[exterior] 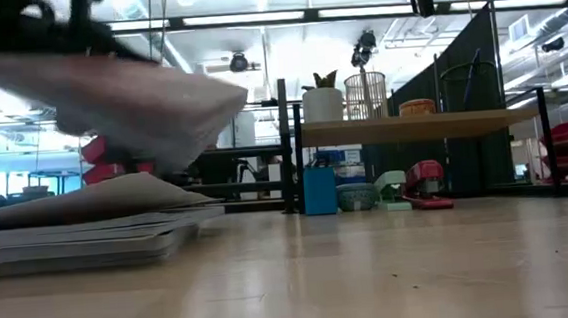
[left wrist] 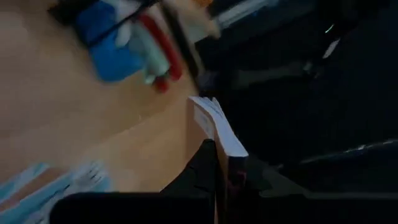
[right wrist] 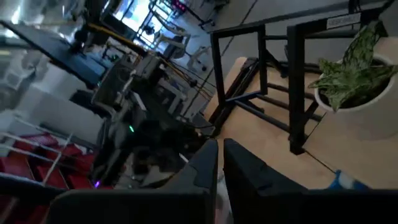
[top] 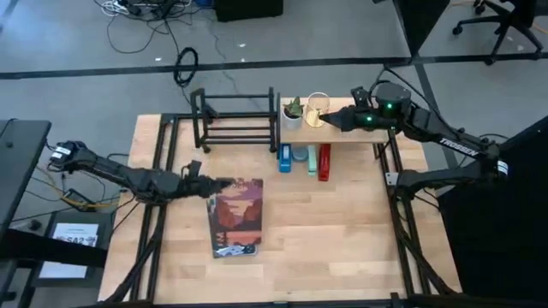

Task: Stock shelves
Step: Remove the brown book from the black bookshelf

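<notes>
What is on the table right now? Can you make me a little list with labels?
black rack: bare, beside the wooden shelf
wooden shelf: holds a potted plant and a wire basket
under shelf: blue box, red stapler
left tool: shut on the top book, lifting it
books: stacked on the tabletop
right tool: shut, over the wooden shelf

Book stack (top: 236, 217) flat on tabletop (top: 342, 231), top book lifted between fingers; potted plant (top: 293, 112), wire basket (top: 318, 106) well beyond them.
</notes>
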You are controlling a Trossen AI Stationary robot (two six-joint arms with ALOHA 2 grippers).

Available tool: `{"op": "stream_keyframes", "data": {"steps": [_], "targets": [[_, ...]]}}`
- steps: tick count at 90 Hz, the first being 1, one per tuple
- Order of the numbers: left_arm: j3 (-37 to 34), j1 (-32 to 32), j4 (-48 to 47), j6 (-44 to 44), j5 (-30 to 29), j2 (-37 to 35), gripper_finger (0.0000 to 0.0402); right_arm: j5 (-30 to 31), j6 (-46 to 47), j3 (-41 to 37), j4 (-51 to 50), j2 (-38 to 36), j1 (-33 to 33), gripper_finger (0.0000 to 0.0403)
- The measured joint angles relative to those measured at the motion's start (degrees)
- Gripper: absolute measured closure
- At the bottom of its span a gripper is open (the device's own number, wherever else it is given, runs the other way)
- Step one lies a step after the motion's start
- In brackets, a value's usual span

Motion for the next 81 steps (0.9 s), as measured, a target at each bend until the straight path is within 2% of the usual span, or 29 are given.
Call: {"op": "stream_keyframes", "data": {"steps": [28, 40, 49, 57, 81], "targets": [[-6.0, -3.5, 0.0, -0.9, -3.9, 0.0, 0.0401, 9.2, 4.9, 0.0, 0.2, 0.1, 5.6, 0.0403], [-6.1, -3.6, -7.2, -1.1, -6.8, 0.8, 0.0402, 13.8, 5.4, 0.0, 0.4, 0.5, 8.6, 0.0403], [-6.1, -3.4, -12.8, -5.0, -9.1, 2.3, 0.0402, 16.0, 5.6, 0.0, 0.4, 0.9, 10.3, 0.0403], [-6.1, -3.4, -16.1, -7.8, -9.2, 3.3, 0.04, 17.3, 6.1, 0.0, 0.5, 1.3, 11.6, 0.0403], [-6.1, -3.4, -14.2, -8.2, -8.5, 6.6, 0.0368, 21.2, 5.7, 0.0, 0.7, 1.6, 14.4, 0.0403]]}}
